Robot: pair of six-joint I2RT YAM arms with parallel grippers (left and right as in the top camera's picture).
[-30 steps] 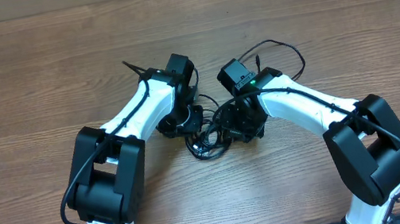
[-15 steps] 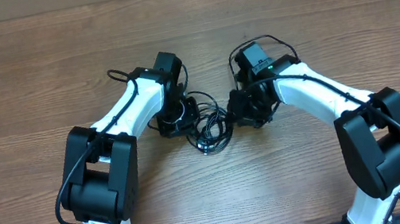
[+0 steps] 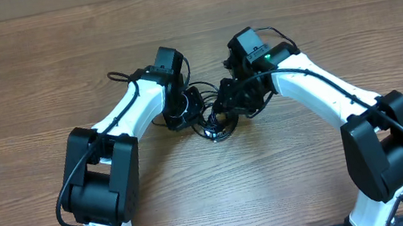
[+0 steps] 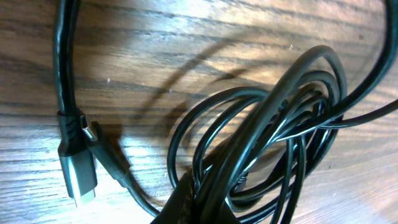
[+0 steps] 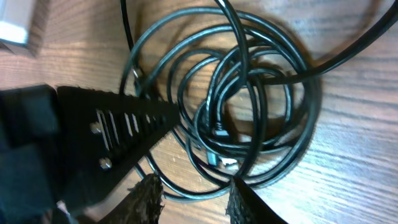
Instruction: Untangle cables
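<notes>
Black cables (image 3: 218, 126) sit in one knotted coil on the bench (image 3: 17, 77), seemingly none freed yet; the right hand (image 5: 196, 185) gapes empty over them, while the left hand (image 3: 191, 111) is too hidden to judge.

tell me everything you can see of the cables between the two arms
The cables are thin, glossy black cords, rubbery-looking, wound into a loose coil of overlapping loops lying flat on the wooden table. A few strands run off past the picture edges. One end carries a grey metallic plug resting on the wood beside the coil; a smaller plug lies inside it. The right gripper, fingers apart, sits at the coil's edge. The left gripper is close against it, grip unclear.
</notes>
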